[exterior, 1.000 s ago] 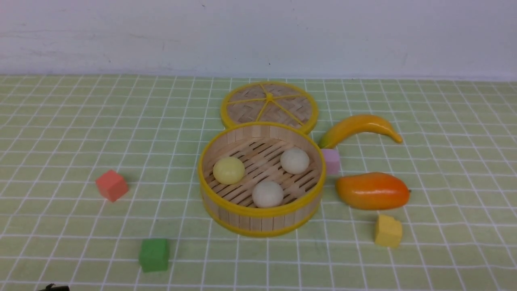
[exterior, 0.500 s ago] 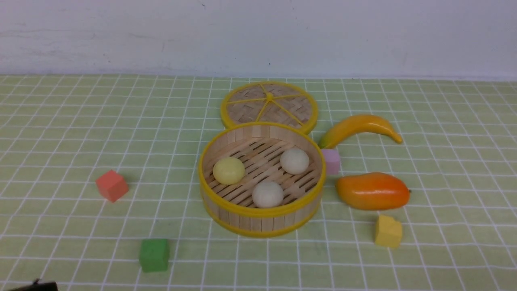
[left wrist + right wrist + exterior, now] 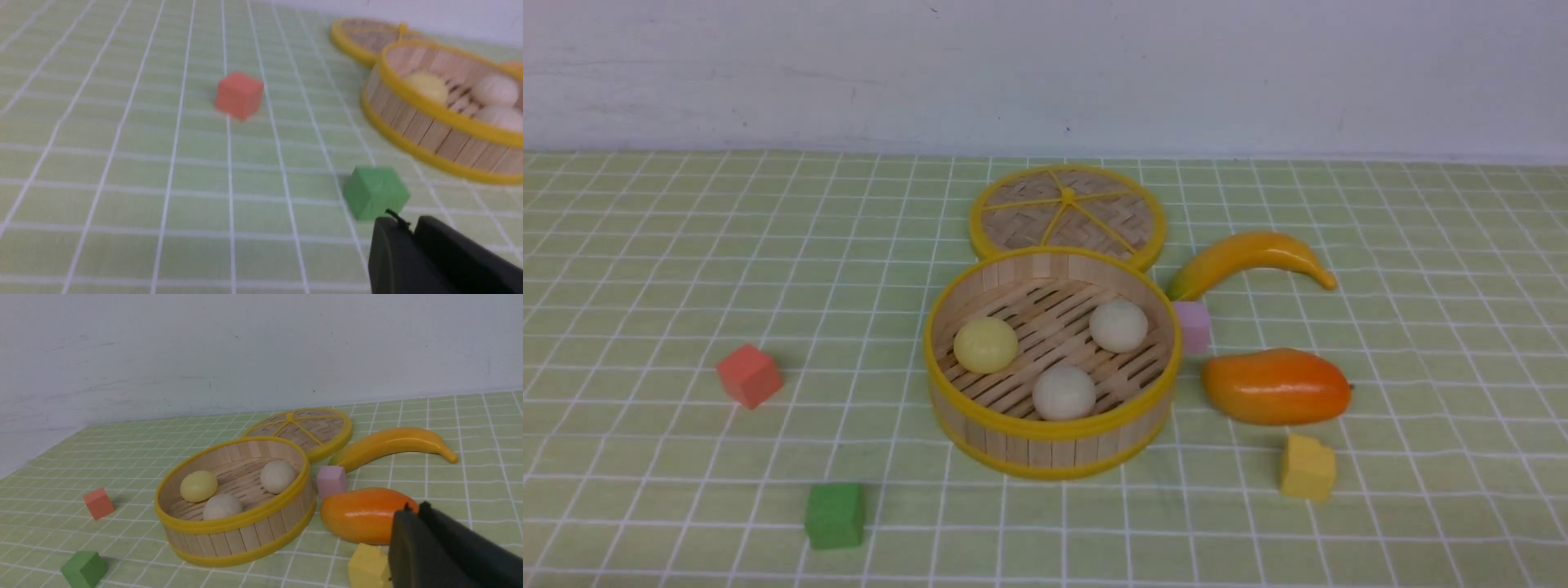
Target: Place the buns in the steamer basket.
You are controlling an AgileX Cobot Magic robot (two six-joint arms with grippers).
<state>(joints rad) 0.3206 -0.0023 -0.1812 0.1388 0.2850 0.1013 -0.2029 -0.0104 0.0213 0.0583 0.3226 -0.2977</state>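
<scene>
We see a bench (image 3: 645, 245) covered in a pale green cloth with a white grid. On it sits the steamer basket (image 3: 1052, 445), with its woven lid (image 3: 1067, 212) lying flat just behind. To the right lie a banana (image 3: 1250, 257), a pink cube (image 3: 1192, 325), a mango (image 3: 1276, 385) and a yellow cube (image 3: 1307, 467). To the left lie a red cube (image 3: 749, 375) and a green cube (image 3: 834, 515).
</scene>
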